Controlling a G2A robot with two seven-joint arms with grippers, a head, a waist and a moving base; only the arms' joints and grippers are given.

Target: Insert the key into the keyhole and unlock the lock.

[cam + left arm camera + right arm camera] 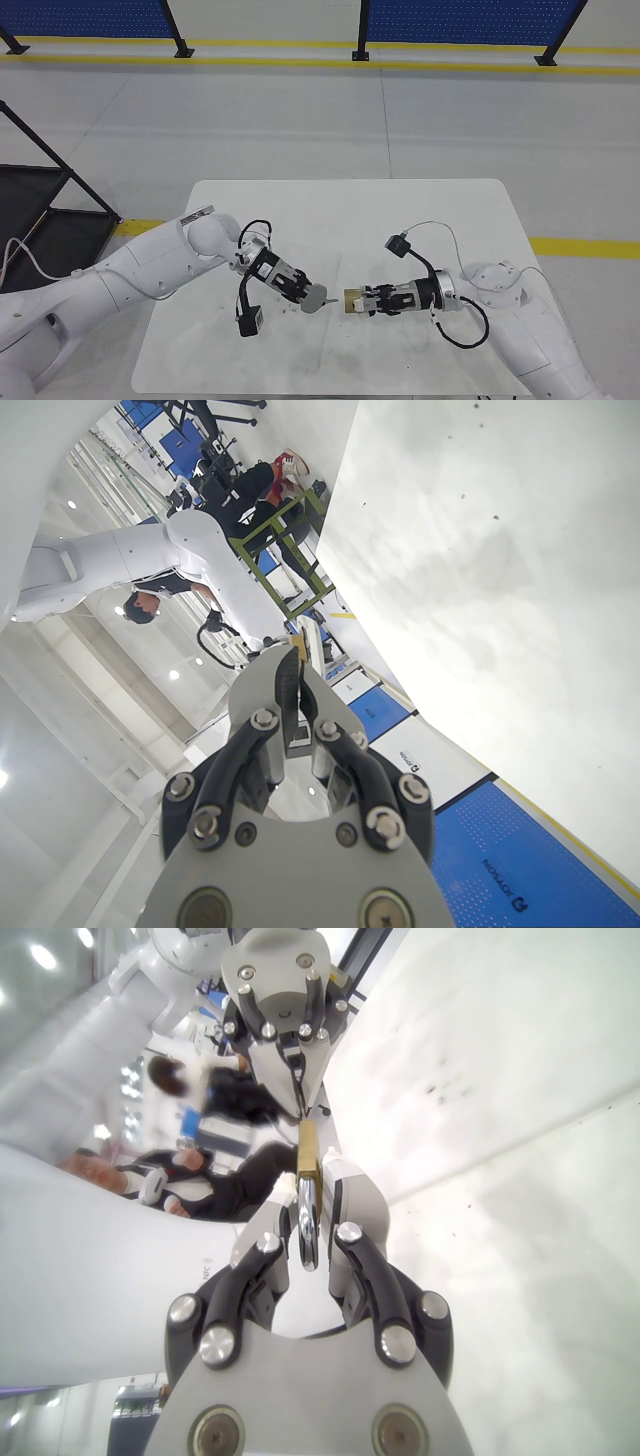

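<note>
A brass padlock (352,300) is held above the white table (420,215) by my right gripper (368,300), which is shut on it. In the right wrist view its brass body (306,1148) points away and its chrome shackle (307,1223) lies between the fingers (350,1188). My left gripper (318,298) faces it from the other side, shut on a thin key (303,1114) whose tip is still a small gap short of the lock's end face. In the left wrist view the black pads (287,685) are pressed together, with the brass lock (299,646) just beyond the tips. The keyhole itself is hidden.
Both grippers meet near the middle of the table's front half. A black cable with a small camera box (250,320) hangs from the left arm. Black stand legs (60,180) are on the floor to the left of the table.
</note>
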